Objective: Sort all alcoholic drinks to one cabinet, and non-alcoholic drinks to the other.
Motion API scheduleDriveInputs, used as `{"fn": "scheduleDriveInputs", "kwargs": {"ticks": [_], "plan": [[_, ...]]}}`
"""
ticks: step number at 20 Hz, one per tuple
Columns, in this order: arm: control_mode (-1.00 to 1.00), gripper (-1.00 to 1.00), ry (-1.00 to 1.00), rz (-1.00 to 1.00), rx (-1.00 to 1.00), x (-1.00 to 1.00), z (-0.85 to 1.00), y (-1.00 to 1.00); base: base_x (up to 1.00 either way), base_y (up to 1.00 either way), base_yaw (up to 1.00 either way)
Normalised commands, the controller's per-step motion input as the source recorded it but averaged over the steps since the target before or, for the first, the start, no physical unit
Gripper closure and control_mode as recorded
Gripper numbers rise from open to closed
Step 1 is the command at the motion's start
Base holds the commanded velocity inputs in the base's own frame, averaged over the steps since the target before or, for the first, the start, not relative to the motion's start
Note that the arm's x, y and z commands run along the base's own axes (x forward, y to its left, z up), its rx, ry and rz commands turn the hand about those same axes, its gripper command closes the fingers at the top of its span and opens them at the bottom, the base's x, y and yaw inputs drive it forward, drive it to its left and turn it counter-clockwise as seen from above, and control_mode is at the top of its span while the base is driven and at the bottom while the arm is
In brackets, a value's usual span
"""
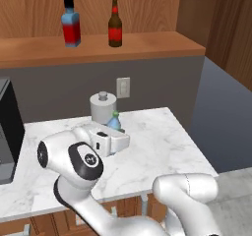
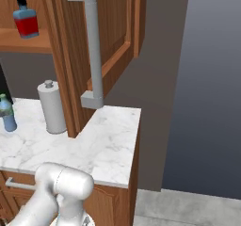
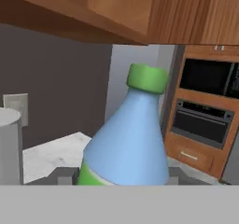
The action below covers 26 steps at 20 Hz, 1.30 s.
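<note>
The small light-blue bottle [image 1: 114, 121] with a green cap is held up above the marble counter [image 1: 157, 141], beside the paper-towel roll. My gripper [image 1: 117, 132] is shut on its middle. In the hand view the light-blue bottle [image 3: 130, 139] sits close between the fingertips of the gripper [image 3: 119, 178]. From the right base view the light-blue bottle [image 2: 6, 113] shows at the left edge. On the wood cabinet shelf [image 1: 147, 45] above stand the squarish blue bottle [image 1: 71, 23] with a red label and the slim dark-brown bottle [image 1: 115, 24]. The blue bottle [image 2: 26, 19] shows again at upper left.
A white paper-towel roll [image 1: 102, 107] stands right behind the bottle, against the grey wall. A black appliance [image 1: 7, 127] sits at the counter's left. A cabinet door [image 2: 113, 32] hangs open above the counter's right end. The counter ends at the right in a drop to the floor.
</note>
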Motion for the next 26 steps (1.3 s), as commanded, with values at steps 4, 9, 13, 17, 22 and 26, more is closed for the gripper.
{"fn": "scheduleDriveInputs", "kwargs": {"ticks": [4, 9, 13, 17, 22, 26], "plan": [[-1.00, 1.00, 0.00, 0.43, 0.06, -0.28, 0.59, -0.51, 0.00, 0.00, 0.00], [-1.00, 1.00, 0.00, 0.45, 0.10, -0.14, 0.47, -0.66, 0.00, 0.00, 0.00], [-1.00, 1.00, 0.00, 0.41, 0.07, -0.04, 0.43, -0.54, 0.00, 0.00, 0.00], [-1.00, 1.00, 0.00, 0.40, 0.07, -0.05, 0.37, -0.50, 0.00, 0.00, 0.00], [-1.00, 1.00, 0.05, 0.34, 0.08, 0.00, 0.25, -0.41, 0.00, 0.00, 0.00], [-1.00, 1.00, 0.26, 0.06, 0.03, 0.00, 0.11, -0.13, 0.00, 0.00, 0.00]]}}
